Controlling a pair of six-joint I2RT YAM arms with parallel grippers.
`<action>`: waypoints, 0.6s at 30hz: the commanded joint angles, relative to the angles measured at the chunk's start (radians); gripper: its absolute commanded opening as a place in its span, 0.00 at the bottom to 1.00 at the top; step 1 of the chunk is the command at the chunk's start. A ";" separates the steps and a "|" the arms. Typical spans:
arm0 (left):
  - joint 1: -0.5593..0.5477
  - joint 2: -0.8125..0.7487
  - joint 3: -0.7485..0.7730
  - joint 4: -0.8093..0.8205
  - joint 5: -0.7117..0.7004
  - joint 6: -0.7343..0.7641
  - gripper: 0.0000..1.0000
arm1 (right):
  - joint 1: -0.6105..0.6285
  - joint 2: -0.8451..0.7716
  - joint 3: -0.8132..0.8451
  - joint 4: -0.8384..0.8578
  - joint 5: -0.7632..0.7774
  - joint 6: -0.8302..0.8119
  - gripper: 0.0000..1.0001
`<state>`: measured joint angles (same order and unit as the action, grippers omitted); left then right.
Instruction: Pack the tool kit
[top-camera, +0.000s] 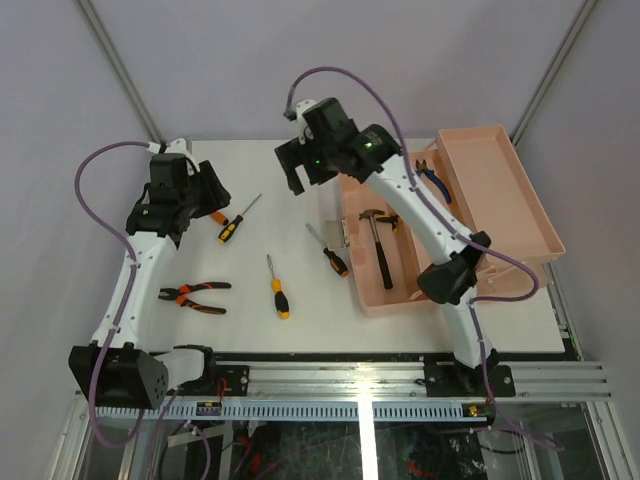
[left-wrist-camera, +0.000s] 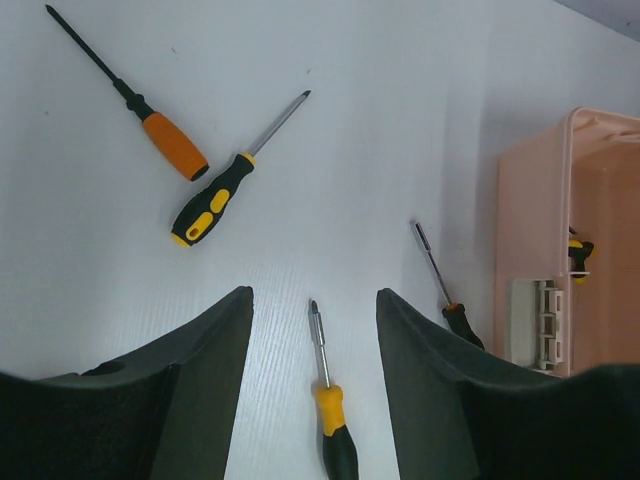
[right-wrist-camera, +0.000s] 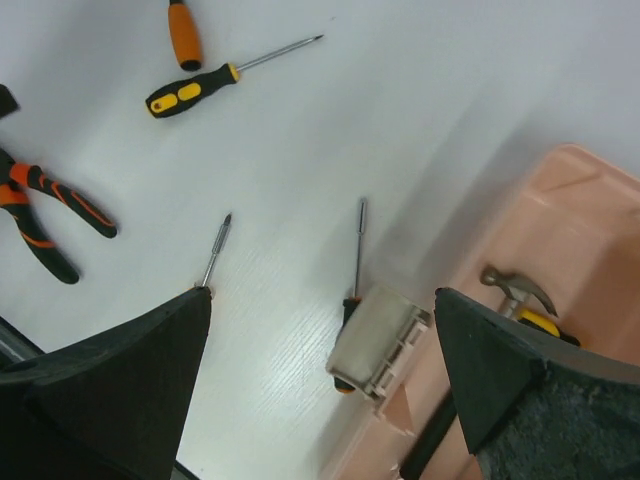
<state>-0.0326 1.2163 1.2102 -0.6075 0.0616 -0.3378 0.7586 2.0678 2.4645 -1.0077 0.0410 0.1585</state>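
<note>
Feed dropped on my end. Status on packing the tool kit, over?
Left gripper, right gripper open, empty. Hammer in toolbox; screwdrivers, pliers loose on table. No obstruction seen.

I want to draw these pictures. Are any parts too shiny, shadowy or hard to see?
Top external view: the light is soft and even, with one bright glare stripe crossing the metal rail. Left wrist view: the yellow-black screwdriver looks sharp, but the left end effector is only dark shapes with little detail. Right wrist view: a grey shadow lies on the table beside the toolbox.

Bare table (top-camera: 250, 330) between screwdrivers (top-camera: 277, 288) (pliers (top-camera: 193, 297) well apart); toolbox (top-camera: 400, 300) walls block the right.
</note>
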 joint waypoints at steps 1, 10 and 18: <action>0.035 -0.036 -0.007 -0.032 0.042 0.029 0.52 | 0.070 0.109 0.124 -0.160 -0.040 -0.068 1.00; 0.056 -0.051 -0.037 -0.037 0.087 0.029 0.51 | 0.158 -0.195 -0.572 0.006 0.042 -0.065 0.90; 0.055 0.031 0.015 -0.028 0.137 -0.004 0.50 | 0.235 -0.208 -0.790 0.094 0.086 -0.060 0.84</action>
<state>0.0143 1.2102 1.1831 -0.6502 0.1558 -0.3286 0.9497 1.8561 1.7115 -0.9974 0.0929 0.1051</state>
